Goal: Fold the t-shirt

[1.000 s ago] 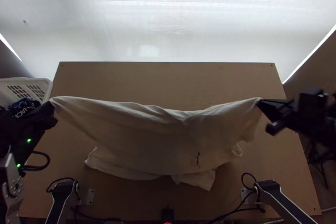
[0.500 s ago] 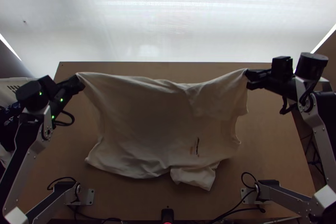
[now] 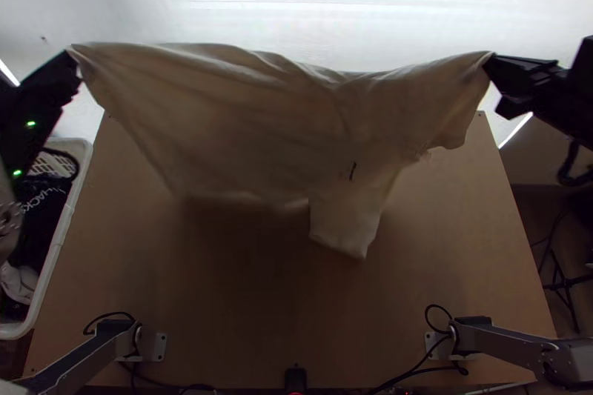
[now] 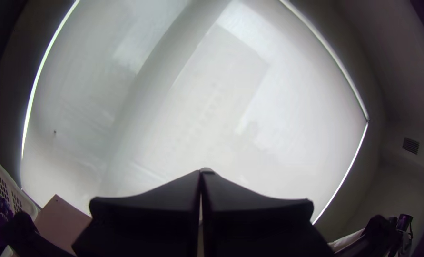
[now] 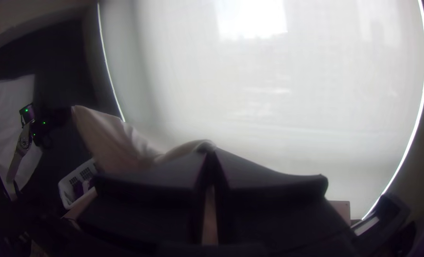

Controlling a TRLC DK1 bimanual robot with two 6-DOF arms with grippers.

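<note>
A beige t-shirt [image 3: 259, 121] hangs stretched between the two grippers in the top view, its lower part drooping over the table, with a sleeve-like flap dangling near the middle. My left gripper [image 3: 73, 54] is shut on its upper left corner, and my right gripper [image 3: 491, 63] is shut on its upper right corner. In the left wrist view the fingers of my left gripper [image 4: 201, 178] meet at their tips. Cloth [image 5: 112, 143] runs off sideways from my right gripper [image 5: 211, 154] in the right wrist view.
At the table's left stands a white basket [image 3: 46, 287] holding dark cloth [image 3: 37, 210]. The wooden table [image 3: 244, 321] lies below the shirt. A pale blind [image 3: 296, 2] hangs beyond its far edge.
The grippers first came closer together and up the picture, then moved apart and farther up. The shirt went with them, its lower edge drawn away from the table's near side.
</note>
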